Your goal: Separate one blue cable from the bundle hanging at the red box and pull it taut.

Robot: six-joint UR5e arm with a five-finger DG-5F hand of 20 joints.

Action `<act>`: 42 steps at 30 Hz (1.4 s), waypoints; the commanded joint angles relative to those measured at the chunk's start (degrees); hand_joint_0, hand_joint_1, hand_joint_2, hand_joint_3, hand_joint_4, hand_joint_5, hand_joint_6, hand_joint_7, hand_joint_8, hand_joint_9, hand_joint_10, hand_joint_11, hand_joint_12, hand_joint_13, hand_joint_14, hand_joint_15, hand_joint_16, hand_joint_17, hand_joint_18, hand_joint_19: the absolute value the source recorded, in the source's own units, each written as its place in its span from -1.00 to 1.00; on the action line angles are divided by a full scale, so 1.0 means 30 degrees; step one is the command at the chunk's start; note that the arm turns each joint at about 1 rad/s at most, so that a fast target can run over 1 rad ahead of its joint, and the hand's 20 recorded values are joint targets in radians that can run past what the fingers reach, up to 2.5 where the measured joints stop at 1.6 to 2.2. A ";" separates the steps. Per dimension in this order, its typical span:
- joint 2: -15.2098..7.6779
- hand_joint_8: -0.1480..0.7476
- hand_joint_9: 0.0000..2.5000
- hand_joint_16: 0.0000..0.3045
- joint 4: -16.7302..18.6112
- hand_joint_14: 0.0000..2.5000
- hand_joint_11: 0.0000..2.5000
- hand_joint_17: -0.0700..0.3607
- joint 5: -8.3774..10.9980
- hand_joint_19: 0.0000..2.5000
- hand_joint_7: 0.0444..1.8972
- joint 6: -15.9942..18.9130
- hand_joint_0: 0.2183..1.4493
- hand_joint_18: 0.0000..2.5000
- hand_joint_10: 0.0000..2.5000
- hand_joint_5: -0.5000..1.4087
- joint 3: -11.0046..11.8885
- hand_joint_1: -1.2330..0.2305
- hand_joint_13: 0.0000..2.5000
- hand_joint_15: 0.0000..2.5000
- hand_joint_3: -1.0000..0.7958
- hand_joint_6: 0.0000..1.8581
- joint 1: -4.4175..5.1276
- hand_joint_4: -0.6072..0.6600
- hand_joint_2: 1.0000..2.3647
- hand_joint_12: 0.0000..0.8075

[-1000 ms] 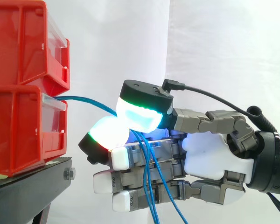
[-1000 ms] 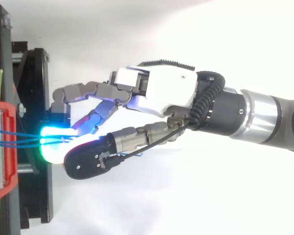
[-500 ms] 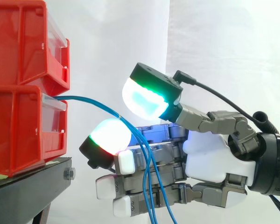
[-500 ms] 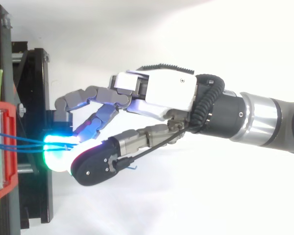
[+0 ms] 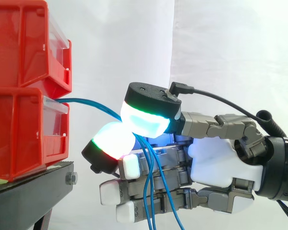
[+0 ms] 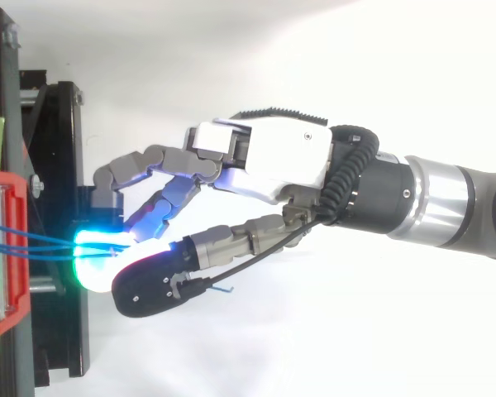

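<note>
We see hand (image 5: 221,163), thumb & finger pads clamped on blue cables (image 5: 86,102) just right of red bins (image 5: 24,129); how many caught, can't tell. Loose ends cut off at btm edge.

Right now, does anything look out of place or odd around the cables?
Nothing damaged or spilled. But three blue cables run from the lower red bin into the hand's pinching pads, so no single strand looks separated yet.
</note>
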 commanded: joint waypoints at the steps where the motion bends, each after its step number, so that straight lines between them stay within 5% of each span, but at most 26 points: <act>1: 0.0000 0.16 -0.26 -0.80 -0.0059 -0.99 -0.49 -0.35 0.0000 -0.80 0.15 0.0044 -0.26 -0.38 -0.98 -0.69 -0.0015 -0.32 -0.29 -0.69 -0.20 -0.12 0.0000 0.33 -0.97 -0.21; 4: 0.0000 0.16 -0.24 -0.79 -0.0059 -0.99 -0.49 -0.34 0.0000 -0.78 0.14 0.0044 -0.39 -0.37 -0.98 -0.69 -0.0015 -0.12 -0.27 -0.68 -0.44 -0.12 0.0000 0.33 -1.00 -0.20; 10: 0.0000 0.16 -0.18 -0.79 -0.0059 -0.99 -0.49 -0.34 0.0000 -0.76 0.25 0.0074 -0.38 -0.36 -0.99 -0.65 -0.0015 0.21 -0.24 -0.66 -0.44 -0.16 0.0000 0.27 -1.00 -0.20; 16: 0.0000 0.18 -0.19 -0.79 -0.0059 -0.99 -0.49 -0.33 0.0000 -0.77 0.24 -0.0014 -0.33 -0.36 -0.98 -0.65 -0.0015 -0.04 -0.25 -0.66 -0.08 -0.16 0.0000 0.28 -0.97 -0.18; 20: 0.0000 0.18 -0.21 -0.78 -0.0059 -0.99 -0.47 -0.33 0.0000 -0.76 0.23 -0.0014 -0.34 -0.36 -0.98 -0.66 -0.0015 -0.25 -0.25 -0.65 -0.01 -0.15 0.0000 0.31 -0.96 -0.17; 30: 0.0000 0.14 -0.22 -0.78 -0.0206 -0.99 -0.45 -0.33 0.0000 -0.76 0.17 -0.0014 -0.29 -0.37 -0.98 -0.68 -0.0015 -0.31 -0.25 -0.65 -0.05 -0.12 0.0000 0.23 -0.96 -0.17; 36: 0.0000 0.14 -0.21 -0.78 -0.0294 -0.99 -0.45 -0.32 0.0000 -0.75 0.17 0.0015 -0.39 -0.37 -0.98 -0.66 -0.0015 -0.17 -0.25 -0.64 -0.42 -0.17 0.0000 0.28 -1.00 -0.15; 42: 0.0000 0.16 -0.20 -0.76 -0.0469 -0.99 -0.46 -0.30 0.0000 -0.74 0.23 0.0015 -0.45 -0.37 -0.99 -0.65 -0.0015 -0.10 -0.24 -0.63 -0.44 -0.21 0.0029 0.30 -1.00 -0.13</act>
